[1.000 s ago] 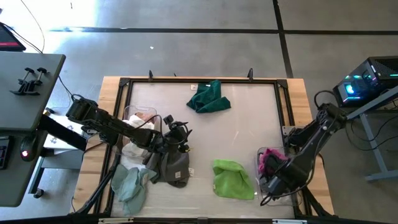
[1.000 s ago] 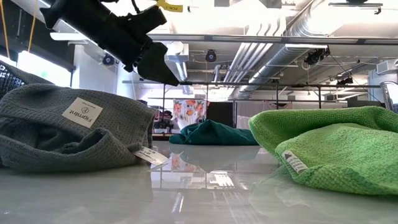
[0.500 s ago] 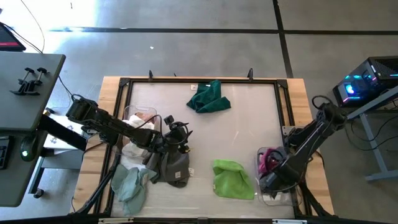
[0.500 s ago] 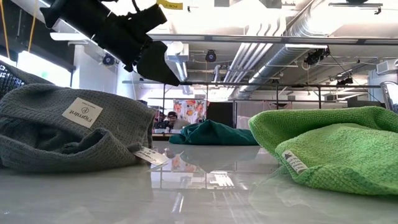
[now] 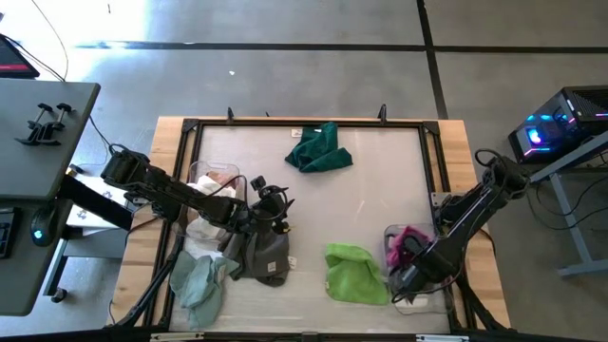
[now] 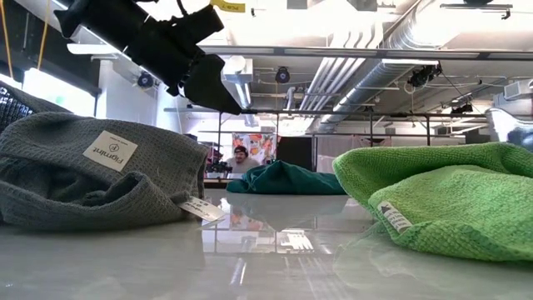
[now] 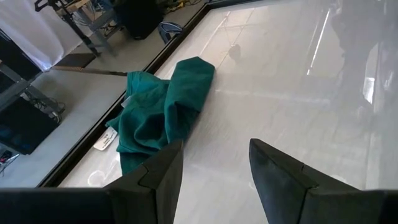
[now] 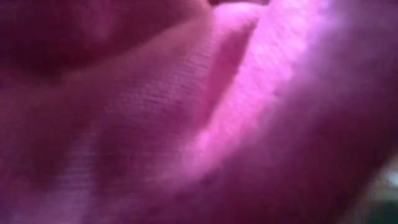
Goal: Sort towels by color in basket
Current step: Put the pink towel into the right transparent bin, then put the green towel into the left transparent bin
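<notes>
Behind the desk [image 5: 446, 133] the low view shows a wide workshop with pipes under the ceiling and a person far at the back. Sorting looks about half done, I judge: some pale cloths lie in a clear basket [image 5: 199, 176] beside the left arm, and a magenta towel [image 5: 410, 237] sits in another clear basket [image 5: 432, 302] at the right edge. Loose ones remain: a dark green towel [image 5: 319, 148] well ahead of the left pincer [image 5: 275, 204], a grey towel [image 5: 266, 256] just under it, a lime green towel [image 5: 356, 274] just beside the right pincer [image 5: 399, 275], and a pale teal towel [image 5: 199, 285]. The left pincer is released, holding nothing. The right pincer is clenched, pressed into the magenta towel.
</notes>
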Robot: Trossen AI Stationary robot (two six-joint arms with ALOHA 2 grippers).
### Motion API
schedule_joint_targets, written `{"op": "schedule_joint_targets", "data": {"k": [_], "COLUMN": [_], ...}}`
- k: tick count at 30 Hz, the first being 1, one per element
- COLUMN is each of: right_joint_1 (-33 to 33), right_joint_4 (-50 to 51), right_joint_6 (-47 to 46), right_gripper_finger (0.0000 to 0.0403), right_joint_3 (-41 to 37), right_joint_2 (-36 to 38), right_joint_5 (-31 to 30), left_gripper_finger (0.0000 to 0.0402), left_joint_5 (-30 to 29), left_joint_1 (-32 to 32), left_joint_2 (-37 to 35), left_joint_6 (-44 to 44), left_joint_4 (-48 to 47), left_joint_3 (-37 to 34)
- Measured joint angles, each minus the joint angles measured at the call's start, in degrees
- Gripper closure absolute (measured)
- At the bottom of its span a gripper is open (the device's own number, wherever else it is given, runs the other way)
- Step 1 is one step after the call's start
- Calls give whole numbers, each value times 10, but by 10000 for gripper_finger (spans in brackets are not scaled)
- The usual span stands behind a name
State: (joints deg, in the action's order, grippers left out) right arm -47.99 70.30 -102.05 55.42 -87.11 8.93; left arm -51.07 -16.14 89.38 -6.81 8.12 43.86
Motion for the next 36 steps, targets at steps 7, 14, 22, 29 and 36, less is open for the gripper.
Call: {"op": "schedule_joint_targets", "data": {"k": [7, 14, 22, 29, 36], "right_joint_1": [0, 0, -8, -41, -55], "right_joint_4": [4, 16, 141, 196, 194], "right_joint_6": [-30, -18, 1, 5, 1], "right_gripper_finger": [402, 360, 246, 213, 212], "right_joint_3": [0, 4, 108, 184, 171], "right_joint_2": [0, 2, 3, 4, 4], "right_joint_5": [-30, -24, -44, -163, -209], "left_gripper_finger": [231, 231, 231, 231, 231], "left_joint_5": [0, 37, 64, 213, 442], "left_joint_1": [0, 0, -2, -13, -13], "left_joint_2": [0, 0, 0, 0, 67], "left_joint_6": [0, 49, 111, 190, 200], "left_joint_4": [0, 15, 51, 97, 264], "left_joint_3": [0, 0, 0, 0, 4]}}
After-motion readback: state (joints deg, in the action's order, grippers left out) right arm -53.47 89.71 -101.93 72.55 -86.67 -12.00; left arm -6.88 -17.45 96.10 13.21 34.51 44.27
